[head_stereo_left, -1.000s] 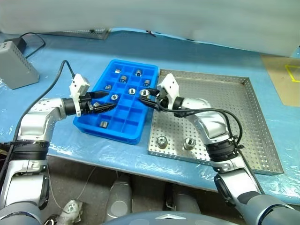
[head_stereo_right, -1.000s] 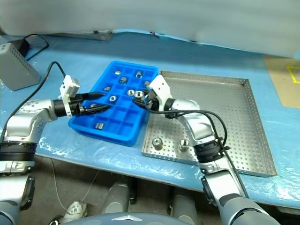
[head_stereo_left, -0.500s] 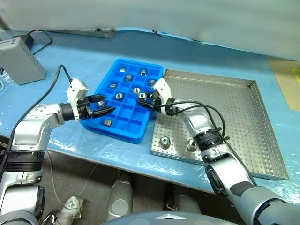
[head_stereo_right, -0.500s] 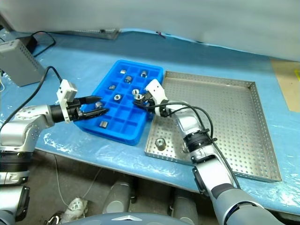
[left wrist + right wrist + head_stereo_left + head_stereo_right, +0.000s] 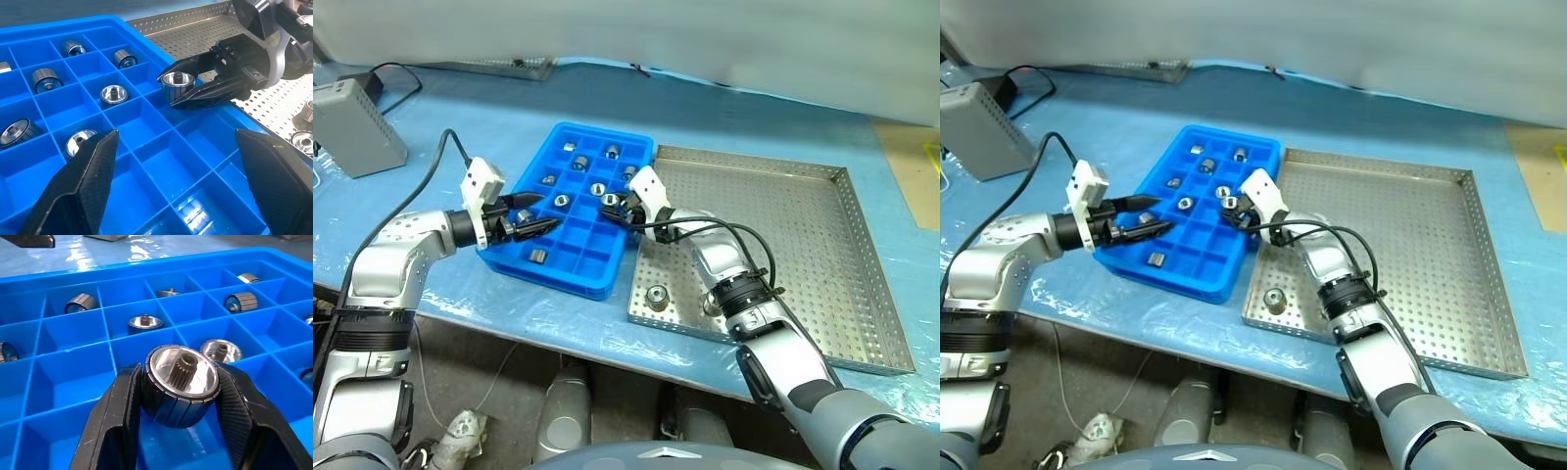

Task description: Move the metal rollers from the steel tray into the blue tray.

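My right gripper (image 5: 613, 204) is shut on a metal roller (image 5: 181, 384), a shiny ribbed cylinder with a toothed centre shaft. It holds the roller just above a compartment near the right edge of the blue tray (image 5: 560, 282). Several more metal rollers, such as one (image 5: 561, 201), lie in the blue tray's compartments. Near the front left corner of the steel tray (image 5: 793, 225) stands one roller (image 5: 657, 295), and a second (image 5: 710, 305) is partly hidden behind my right arm. Over the blue tray's left side hovers my left gripper (image 5: 536, 212), open with nothing between its fingers.
A grey box (image 5: 352, 113) with a black cable sits at the far left on the blue plastic sheet covering the table. The table's front edge runs close below both trays. Most of the steel tray's perforated floor is bare.
My right gripper has carried the roller forward and lower over the blue tray. The left gripper has stayed in place. The head camera shifted early on.
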Tool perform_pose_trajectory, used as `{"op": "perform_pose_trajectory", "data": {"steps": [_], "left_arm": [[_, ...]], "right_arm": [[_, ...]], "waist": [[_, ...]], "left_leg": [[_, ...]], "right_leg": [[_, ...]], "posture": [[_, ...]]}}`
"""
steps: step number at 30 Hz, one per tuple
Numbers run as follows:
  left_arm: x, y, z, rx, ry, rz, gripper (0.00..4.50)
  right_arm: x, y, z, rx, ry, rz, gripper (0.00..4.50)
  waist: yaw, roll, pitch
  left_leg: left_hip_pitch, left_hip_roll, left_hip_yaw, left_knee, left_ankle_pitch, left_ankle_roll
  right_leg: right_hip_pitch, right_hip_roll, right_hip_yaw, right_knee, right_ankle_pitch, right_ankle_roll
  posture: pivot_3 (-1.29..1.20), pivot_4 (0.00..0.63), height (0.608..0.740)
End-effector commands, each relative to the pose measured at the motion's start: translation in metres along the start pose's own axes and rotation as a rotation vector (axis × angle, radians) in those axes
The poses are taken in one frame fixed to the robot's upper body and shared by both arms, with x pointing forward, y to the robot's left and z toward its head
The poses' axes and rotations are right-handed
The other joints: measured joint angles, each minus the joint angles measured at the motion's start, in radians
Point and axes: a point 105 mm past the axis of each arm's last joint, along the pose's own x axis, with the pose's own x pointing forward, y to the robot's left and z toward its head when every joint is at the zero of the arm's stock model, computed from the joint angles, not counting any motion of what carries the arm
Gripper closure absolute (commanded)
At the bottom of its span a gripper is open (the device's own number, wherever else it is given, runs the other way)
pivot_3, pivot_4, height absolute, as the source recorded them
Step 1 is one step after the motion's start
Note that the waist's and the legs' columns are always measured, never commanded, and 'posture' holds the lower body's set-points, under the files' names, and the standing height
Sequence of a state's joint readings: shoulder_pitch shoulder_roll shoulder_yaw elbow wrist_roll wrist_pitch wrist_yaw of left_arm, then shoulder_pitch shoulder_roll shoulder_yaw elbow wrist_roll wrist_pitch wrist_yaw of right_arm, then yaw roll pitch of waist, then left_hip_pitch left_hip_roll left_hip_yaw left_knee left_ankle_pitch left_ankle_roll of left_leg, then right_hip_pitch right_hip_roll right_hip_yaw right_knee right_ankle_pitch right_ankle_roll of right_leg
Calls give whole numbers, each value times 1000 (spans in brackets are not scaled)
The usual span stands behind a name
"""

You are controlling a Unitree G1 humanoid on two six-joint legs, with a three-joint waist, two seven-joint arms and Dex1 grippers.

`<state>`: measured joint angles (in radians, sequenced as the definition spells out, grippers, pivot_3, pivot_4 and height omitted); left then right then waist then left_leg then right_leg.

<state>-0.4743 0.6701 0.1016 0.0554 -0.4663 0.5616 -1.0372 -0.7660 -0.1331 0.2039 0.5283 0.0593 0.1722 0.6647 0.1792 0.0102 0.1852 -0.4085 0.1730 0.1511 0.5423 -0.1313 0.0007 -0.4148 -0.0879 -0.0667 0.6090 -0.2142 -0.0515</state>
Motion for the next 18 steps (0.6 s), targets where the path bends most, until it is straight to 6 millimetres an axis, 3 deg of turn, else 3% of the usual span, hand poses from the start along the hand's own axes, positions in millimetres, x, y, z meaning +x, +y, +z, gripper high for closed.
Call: {"op": "perform_pose_trajectory", "data": {"steps": [1, 3, 7, 10, 13, 18], "left_arm": [[2, 1, 9, 36, -17, -12, 475], [3, 2, 11, 37, -19, -17, 475], [6, 4, 12, 39, -20, -28, 475], [11, 4, 14, 42, -22, -47, 475], [18, 1, 14, 44, -23, -79, 475], [36, -3, 9, 63, 2, -140, 475]], "right_arm": [[-4, -6, 10, -39, -44, -20, 1391], [-6, -2, 10, 1, -40, 7, 699], [-14, -10, 15, -11, -57, -54, 699], [-31, -16, 28, -5, -103, -77, 699], [-59, -14, 38, -7, -123, -51, 699], [-114, 0, 37, -53, -47, 1, 699]], "waist": [[-1, 0, 0], [0, 0, 0], [-1, 0, 0], [0, 0, 0], [2, 0, 0], [-1, 0, 0]], "left_leg": [[0, 0, 0, 0, 0, 0], [0, 0, 0, 0, 0, 0], [0, 0, 0, 1, 0, 0], [0, 0, 0, 1, 0, 0], [-1, 0, 0, 1, 0, 0], [0, 0, 0, 1, 0, 0]], "right_leg": [[0, 0, 0, 0, 0, 0], [0, 0, 0, 0, 0, 0], [0, 0, 0, 0, 0, 0], [0, 0, 0, 0, 0, 0], [0, 0, 0, 0, 0, 0], [1, 0, 0, -1, 0, 1]], "posture": [[313, 150, 740], [299, 150, 740], [273, 150, 740], [247, 150, 740], [212, 150, 740], [144, 150, 740]]}}
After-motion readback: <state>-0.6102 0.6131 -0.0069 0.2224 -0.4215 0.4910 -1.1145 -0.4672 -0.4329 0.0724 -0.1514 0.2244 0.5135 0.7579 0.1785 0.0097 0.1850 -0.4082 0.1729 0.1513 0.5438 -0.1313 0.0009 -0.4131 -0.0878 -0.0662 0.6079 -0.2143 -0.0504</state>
